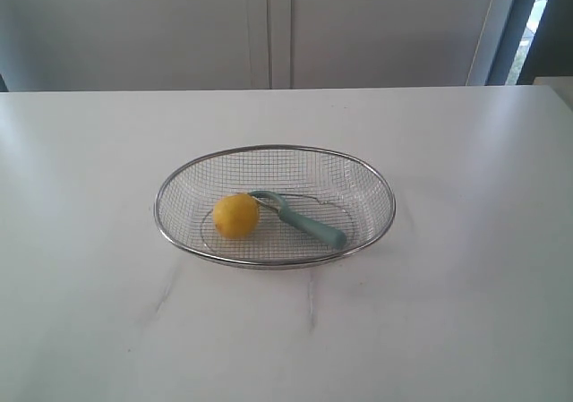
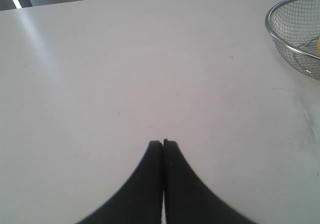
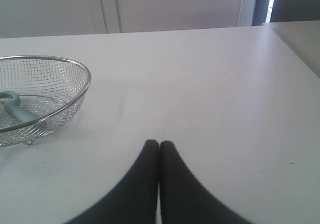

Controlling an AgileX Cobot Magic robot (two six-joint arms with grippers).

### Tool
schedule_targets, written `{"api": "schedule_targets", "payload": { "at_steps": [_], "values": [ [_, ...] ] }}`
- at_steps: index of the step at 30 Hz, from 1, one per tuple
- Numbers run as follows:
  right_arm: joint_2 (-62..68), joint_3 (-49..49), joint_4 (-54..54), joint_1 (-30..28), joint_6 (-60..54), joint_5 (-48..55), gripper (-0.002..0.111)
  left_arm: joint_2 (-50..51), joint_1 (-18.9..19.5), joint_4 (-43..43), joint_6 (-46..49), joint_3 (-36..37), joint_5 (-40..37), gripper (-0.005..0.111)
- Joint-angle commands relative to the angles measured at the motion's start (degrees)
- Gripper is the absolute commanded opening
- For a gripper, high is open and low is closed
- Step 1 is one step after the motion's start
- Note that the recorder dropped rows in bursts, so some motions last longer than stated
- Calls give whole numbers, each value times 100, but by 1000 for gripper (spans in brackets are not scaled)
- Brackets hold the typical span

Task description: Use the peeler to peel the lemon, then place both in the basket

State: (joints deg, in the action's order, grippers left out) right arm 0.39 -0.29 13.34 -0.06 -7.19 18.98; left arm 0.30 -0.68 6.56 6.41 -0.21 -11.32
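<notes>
The yellow lemon [image 1: 236, 215] lies inside the silver wire basket [image 1: 274, 149], in its left half. Beside it, touching or nearly touching, lies the teal-handled peeler [image 1: 309, 225], its looped head toward the lemon and its handle pointing right and forward. Neither arm shows in the exterior view. My left gripper [image 2: 163, 143] is shut with nothing in it, over bare white table, with the basket [image 2: 276, 33] off at that view's edge. The right gripper [image 3: 159, 143] is shut and empty too; its view shows the basket [image 3: 86, 76] with the peeler handle [image 3: 20, 113] inside.
The basket stands near the middle of a white table [image 1: 466, 286]. A pale wall with a door seam [image 1: 269, 26] runs behind the far edge. At the right a table corner and a dark window frame [image 3: 262, 4] show.
</notes>
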Motion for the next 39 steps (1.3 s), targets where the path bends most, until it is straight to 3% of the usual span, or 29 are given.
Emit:
{"api": "schedule_targets", "payload": {
  "at_steps": [1,9,39],
  "values": [
    [-39,29,-4,-54,-11,-60,0,-30,-2,34,-16,21,19,0],
    [-39,29,-4,313,54,-60,0,-30,-2,34,-16,21,19,0],
    [-39,29,-4,313,54,-60,0,-30,-2,34,-16,21,19,0]
  ]
}}
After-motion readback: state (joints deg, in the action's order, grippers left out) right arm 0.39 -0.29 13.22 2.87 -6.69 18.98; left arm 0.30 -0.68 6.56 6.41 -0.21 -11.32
